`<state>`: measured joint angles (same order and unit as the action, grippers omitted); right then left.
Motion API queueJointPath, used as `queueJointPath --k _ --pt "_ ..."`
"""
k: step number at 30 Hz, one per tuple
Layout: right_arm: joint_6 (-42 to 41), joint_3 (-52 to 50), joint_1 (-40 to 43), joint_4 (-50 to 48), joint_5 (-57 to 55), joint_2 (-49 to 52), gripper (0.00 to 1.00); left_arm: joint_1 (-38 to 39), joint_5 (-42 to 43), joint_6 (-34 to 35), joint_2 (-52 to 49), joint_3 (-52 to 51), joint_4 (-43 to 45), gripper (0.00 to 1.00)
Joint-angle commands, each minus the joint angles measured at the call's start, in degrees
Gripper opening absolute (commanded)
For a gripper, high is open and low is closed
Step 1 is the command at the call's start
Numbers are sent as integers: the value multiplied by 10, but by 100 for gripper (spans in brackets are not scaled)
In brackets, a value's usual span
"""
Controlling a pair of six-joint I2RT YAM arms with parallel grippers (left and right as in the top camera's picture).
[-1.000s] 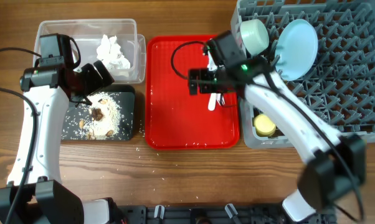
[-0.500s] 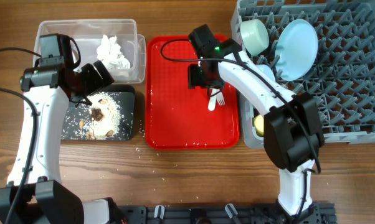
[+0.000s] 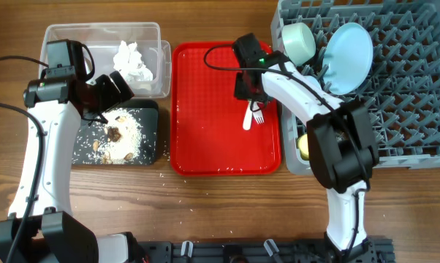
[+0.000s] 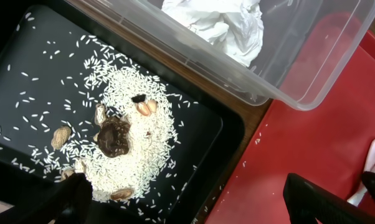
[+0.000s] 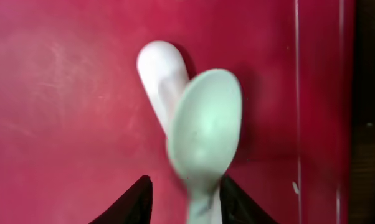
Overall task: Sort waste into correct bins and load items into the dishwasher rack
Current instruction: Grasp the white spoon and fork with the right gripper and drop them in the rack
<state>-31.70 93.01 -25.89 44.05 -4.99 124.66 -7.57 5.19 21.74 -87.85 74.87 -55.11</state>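
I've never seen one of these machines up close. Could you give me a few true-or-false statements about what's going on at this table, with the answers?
1. The crumpled white napkin lies in the clear tub. True.
2. The rice and food scraps are in the clear tub too. False: they lie in the black tray beside it.
3. The left hand is gripping something. False: its fingers are spread wide with nothing between them, above the black tray.
4. The light-blue plate stands in the grey dishwasher rack. True.
5. The spoon has its handle between the fingers of the right hand. True.
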Motion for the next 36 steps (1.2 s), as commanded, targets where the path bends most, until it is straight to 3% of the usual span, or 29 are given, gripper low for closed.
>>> queueJointPath --k 1,3,6,9,10,18,22,27,33,36 --pt "-4 -8 -3 -3 -5 16 33 -3 -3 -3 1 6 0 100" --pt "-2 -8 -3 -7 -5 24 33 -3 -3 -3 1 6 0 100" --pt "-1 -8 -3 -7 -1 29 25 -3 -3 -3 1 6 0 100" --pt "1 -8 -3 -7 -1 29 5 -3 -3 -3 1 6 0 100" --pt "0 -8 -3 -7 -1 28 4 -3 -3 -3 1 6 0 100" --pt "33 24 -3 47 -1 -12 4 -3 -3 -3 1 6 0 100" --pt "90 28 -2 68 27 -93 4 -3 -3 -3 1 6 0 100" --pt "103 28 17 133 34 -205 4 -3 -3 -3 1 6 0 100" --pt "62 27 139 267 12 -332 4 -3 -3 -3 1 6 0 100" --pt "-45 3 242 351 -45 -350 4 -3 -3 -3 1 6 0 100"
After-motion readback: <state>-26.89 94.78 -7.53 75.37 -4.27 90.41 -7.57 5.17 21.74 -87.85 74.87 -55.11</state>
